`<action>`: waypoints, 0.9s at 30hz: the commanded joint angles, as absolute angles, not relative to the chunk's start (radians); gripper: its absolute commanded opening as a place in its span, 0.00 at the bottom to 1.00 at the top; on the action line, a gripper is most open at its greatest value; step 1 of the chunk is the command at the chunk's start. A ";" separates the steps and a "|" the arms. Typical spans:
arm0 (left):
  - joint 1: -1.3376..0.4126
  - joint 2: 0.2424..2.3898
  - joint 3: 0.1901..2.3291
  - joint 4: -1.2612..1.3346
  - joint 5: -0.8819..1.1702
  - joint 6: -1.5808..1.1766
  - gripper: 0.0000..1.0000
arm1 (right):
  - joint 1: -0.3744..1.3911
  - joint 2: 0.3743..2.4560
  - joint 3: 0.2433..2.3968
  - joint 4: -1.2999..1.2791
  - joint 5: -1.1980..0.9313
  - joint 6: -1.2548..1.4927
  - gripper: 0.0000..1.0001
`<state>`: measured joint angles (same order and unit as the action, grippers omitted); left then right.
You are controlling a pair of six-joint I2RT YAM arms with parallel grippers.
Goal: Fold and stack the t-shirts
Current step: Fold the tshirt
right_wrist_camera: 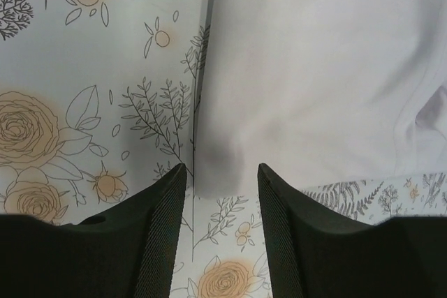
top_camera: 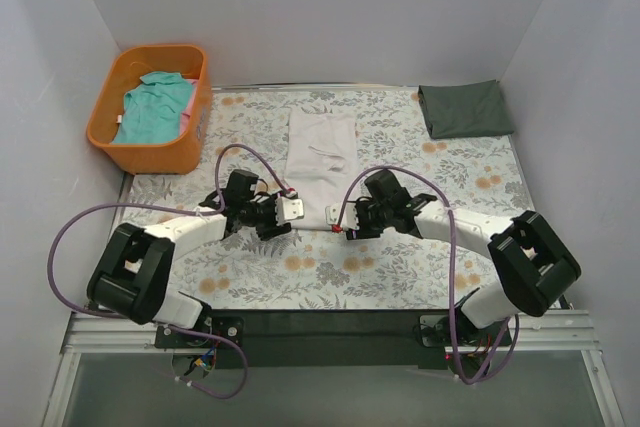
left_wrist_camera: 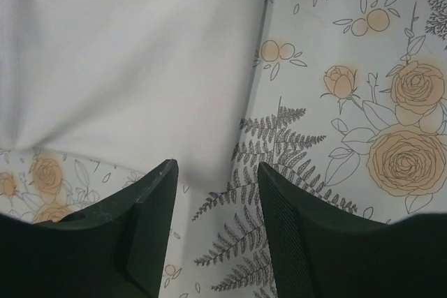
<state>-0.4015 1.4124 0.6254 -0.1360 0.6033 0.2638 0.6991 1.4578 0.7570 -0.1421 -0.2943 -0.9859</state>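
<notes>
A white t-shirt (top_camera: 321, 155) lies flat in the middle of the floral table cover, folded into a long narrow strip. Both grippers sit at its near end. My left gripper (top_camera: 292, 210) is open over the near left corner; in the left wrist view the cloth (left_wrist_camera: 133, 54) ends just past the gripper (left_wrist_camera: 218, 169), with nothing between the fingers. My right gripper (top_camera: 334, 215) is open at the near right corner; the white cloth's (right_wrist_camera: 321, 68) corner lies just ahead of the gripper (right_wrist_camera: 222, 171). A dark grey-green t-shirt (top_camera: 465, 109) lies folded at the back right. A teal t-shirt (top_camera: 152, 107) is crumpled in the basket.
An orange plastic basket (top_camera: 110, 147) stands at the back left corner. White walls close in the table on three sides. Purple cables loop off both arms. The floral cover (top_camera: 400, 257) lies bare in front of and beside the white shirt.
</notes>
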 commanded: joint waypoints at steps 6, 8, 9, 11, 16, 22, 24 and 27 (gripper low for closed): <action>-0.442 1.535 0.638 -0.051 0.569 0.305 0.45 | 0.722 1.578 0.752 -0.063 -0.244 -1.049 0.40; -0.442 1.548 0.640 -0.052 0.563 0.317 0.42 | 0.723 1.582 0.750 -0.072 -0.238 -1.049 0.40; -0.440 1.548 0.640 -0.055 0.557 0.321 0.41 | 0.723 1.574 0.747 -0.077 -0.238 -1.048 0.41; -0.442 1.539 0.632 -0.058 0.558 0.327 0.38 | 0.721 1.556 0.742 -0.095 -0.241 -1.048 0.43; -0.440 1.522 0.611 -0.069 0.569 0.334 0.31 | 0.723 1.520 0.716 -0.120 -0.244 -1.045 0.43; -0.440 1.519 0.611 -0.072 0.561 0.314 0.27 | 0.723 1.500 0.692 -0.132 -0.241 -1.042 0.42; -0.440 1.520 0.611 -0.074 0.563 0.307 0.25 | 0.722 1.514 0.689 -0.129 -0.247 -1.042 0.40; -0.440 1.531 0.620 -0.084 0.566 0.304 0.21 | 0.723 1.577 0.725 -0.127 -0.244 -1.012 0.27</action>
